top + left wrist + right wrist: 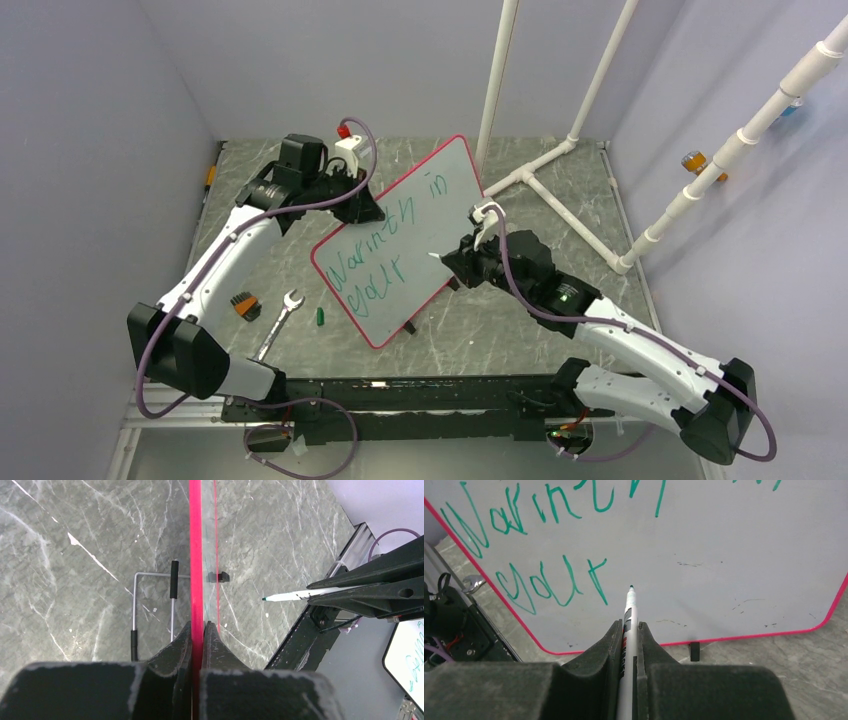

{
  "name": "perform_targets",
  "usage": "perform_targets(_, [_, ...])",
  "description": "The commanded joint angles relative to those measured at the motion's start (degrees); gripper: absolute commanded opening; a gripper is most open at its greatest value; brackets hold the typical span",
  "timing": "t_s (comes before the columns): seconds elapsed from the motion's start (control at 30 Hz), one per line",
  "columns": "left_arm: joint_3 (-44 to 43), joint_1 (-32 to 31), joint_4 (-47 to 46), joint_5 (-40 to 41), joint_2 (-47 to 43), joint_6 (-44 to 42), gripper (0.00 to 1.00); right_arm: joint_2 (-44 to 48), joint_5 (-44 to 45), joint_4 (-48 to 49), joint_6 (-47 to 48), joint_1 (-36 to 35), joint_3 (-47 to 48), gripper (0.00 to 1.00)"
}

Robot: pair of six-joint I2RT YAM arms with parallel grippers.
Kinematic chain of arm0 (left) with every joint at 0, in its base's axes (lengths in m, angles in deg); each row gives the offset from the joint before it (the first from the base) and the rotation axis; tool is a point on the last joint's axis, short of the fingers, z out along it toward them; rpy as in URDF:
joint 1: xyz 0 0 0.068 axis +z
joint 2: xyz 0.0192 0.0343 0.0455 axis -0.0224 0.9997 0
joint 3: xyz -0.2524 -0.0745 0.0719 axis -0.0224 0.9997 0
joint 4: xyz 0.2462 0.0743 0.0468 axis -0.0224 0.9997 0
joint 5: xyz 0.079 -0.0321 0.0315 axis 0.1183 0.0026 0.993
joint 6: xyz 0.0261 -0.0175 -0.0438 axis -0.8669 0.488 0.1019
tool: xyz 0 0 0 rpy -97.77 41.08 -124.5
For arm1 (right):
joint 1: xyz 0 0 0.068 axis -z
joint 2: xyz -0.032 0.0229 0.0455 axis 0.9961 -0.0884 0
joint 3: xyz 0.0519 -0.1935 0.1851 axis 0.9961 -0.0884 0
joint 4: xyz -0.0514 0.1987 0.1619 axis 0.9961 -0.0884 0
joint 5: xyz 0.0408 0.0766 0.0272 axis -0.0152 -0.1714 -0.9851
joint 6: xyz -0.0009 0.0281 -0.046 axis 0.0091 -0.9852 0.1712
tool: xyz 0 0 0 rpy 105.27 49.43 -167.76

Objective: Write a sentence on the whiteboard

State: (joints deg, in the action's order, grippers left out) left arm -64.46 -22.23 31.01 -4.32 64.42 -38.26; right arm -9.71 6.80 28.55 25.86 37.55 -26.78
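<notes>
The whiteboard [420,225] stands tilted on the table, red rimmed, seen edge-on in the left wrist view as a red strip [196,555]. My left gripper [362,207] [197,627] is shut on its upper left rim. The sentence [385,245] [549,510] is green lettering, reading "Warmth in" above "your". My right gripper [458,262] [628,626] is shut on a white marker [629,607] [292,596]. Its green tip points at the board just right of "your". From the left wrist, the tip stands a short way off the board face.
A wrench [280,322], a green marker cap [320,316] and a small orange and black tool [243,305] lie left of the board. A white pipe frame [560,160] stands at the back right. A wire stand [152,600] sits behind the board.
</notes>
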Motion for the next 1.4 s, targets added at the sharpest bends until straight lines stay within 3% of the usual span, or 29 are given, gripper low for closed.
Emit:
perform_targets(0.0, [2.5, -3.5, 3.1, 4.0, 3.5, -10.4, 0.00, 3.4, -1.0, 1.9, 1.9, 0.2, -2.0, 0.00])
perform_targets(0.47, [2.6, -4.4, 3.1, 5.8, 3.4, -10.2, 0.00, 2.6, -1.5, 7.3, 3.3, 1.2, -4.8, 0.00])
perform_targets(1.37, [2.9, -4.9, 3.1, 6.6, 2.9, -10.1, 0.00, -11.6, -0.9, 12.0, 4.9, 4.2, 4.5, 0.00])
